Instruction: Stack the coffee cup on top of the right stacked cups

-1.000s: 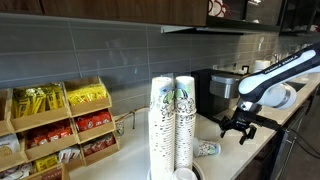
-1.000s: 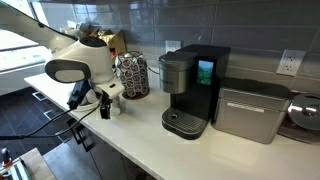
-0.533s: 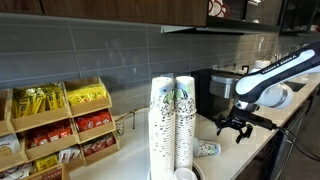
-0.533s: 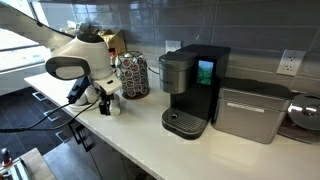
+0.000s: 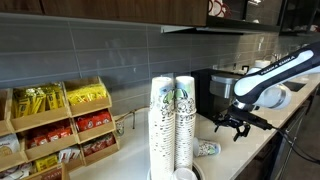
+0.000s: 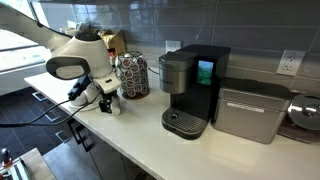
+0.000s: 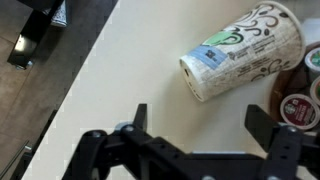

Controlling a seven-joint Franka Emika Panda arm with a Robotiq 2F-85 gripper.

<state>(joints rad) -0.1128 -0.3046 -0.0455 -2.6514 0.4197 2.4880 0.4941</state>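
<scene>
Counter [image 7: 130,70] carries everything. Right stacked cups [image 5: 185,120] stand upright, well away from the claw, beyond the loose cup; nothing added on top yet. Claw [image 7: 200,118] hovers over the counter, jaws spread wide, empty. Coffee cup [image 7: 240,50] lies on its side just ahead of the claw, ungrasped. Judgement: early stage; grasp, lift, upright and nest all remain.

One loose coffee cup [image 7: 243,52], two cup stacks [image 5: 162,125] [image 5: 185,125], one coffee maker [image 6: 190,85]

White coffee cup [image 7: 240,52] lying on side near right stacked cups [image 5: 185,125], tall upright column.
</scene>
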